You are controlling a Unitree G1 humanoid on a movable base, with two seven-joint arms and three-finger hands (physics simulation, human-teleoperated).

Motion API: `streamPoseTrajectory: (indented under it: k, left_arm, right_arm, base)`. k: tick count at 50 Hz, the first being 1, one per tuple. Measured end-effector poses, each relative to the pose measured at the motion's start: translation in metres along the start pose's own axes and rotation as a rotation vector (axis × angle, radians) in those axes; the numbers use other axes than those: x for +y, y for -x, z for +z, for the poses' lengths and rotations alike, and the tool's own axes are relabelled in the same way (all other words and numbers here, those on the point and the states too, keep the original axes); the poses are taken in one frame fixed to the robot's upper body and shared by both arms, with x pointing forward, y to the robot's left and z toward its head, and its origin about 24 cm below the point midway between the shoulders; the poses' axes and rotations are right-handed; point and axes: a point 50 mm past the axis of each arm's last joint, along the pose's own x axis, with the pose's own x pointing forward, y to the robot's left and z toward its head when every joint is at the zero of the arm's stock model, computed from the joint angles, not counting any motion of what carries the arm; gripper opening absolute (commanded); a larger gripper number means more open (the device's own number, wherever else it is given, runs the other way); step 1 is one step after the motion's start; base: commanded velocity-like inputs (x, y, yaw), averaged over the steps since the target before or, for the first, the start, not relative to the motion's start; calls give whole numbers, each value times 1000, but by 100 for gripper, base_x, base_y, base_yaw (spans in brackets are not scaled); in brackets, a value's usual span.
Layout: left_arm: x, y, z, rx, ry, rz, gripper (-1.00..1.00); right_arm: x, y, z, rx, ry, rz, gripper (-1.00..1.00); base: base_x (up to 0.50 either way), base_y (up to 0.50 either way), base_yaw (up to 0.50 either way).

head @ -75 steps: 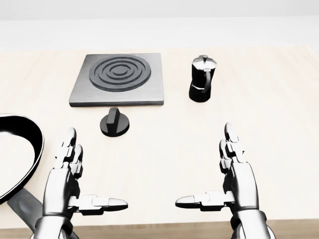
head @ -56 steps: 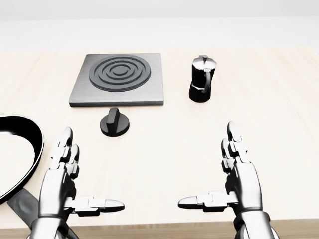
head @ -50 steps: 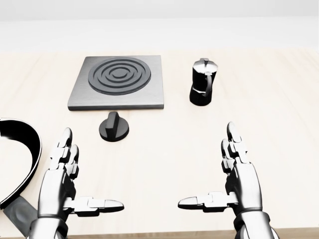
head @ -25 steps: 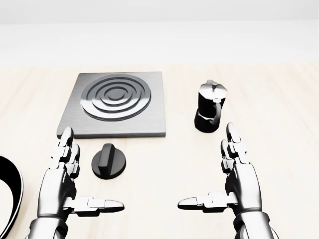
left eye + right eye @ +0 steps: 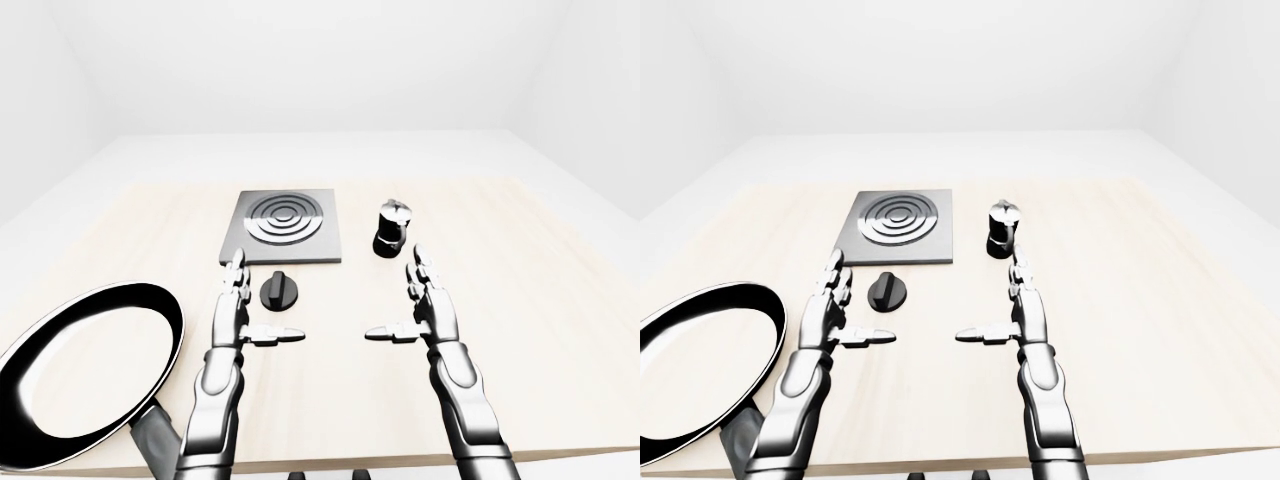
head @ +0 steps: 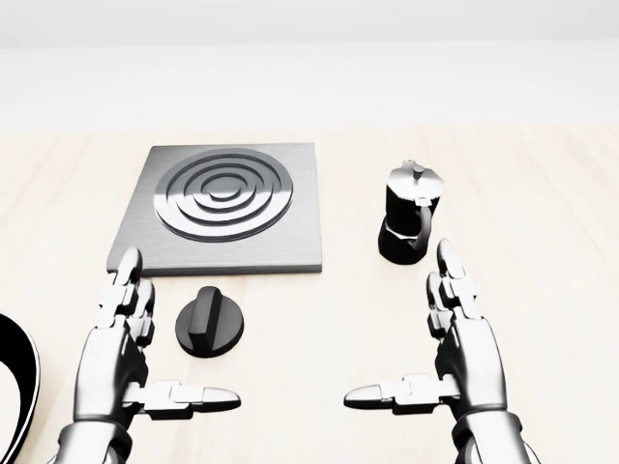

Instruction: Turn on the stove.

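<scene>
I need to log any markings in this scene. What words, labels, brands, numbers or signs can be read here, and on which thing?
None: no readable text on the stove plate, knob, moka pot or frying pan.

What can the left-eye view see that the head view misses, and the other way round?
Only the left-eye view shows the whole frying pan with its handle, the table's edges and the white room around it. The head view shows nothing extra, only a sliver of that pan at its left edge. Both show the stove plate, its black knob, the moka pot and both open hands, left and right.
</scene>
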Motion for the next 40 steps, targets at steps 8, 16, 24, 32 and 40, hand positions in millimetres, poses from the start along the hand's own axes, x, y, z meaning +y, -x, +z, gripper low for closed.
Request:
streamPoseTrajectory:
  k: [8, 16, 24, 32, 40]
  left_arm:
    - [-1, -3, -6, 18, 2, -6, 100]
    - [-1, -6, -15, 49, 6, -16, 100]
    - [-3, -8, -21, 76, 7, -25, 100]
    - [-5, -9, -28, 95, 4, -34, 100]
    - [-8, -9, -32, 109, -2, -44, 100]
  right_arm:
    - [0, 0, -1, 3, 0, 2, 100]
    - [1, 0, -1, 5, 0, 2, 100]
    - [1, 1, -1, 7, 0, 2, 100]
    - [1, 1, -1, 7, 0, 3, 100]
    - [1, 1, -1, 9, 0, 3, 100]
  base:
    - [0, 0, 0]
    - [0, 0, 0]
    - [0, 0, 0]
    - [0, 0, 0]
    - [0, 0, 0]
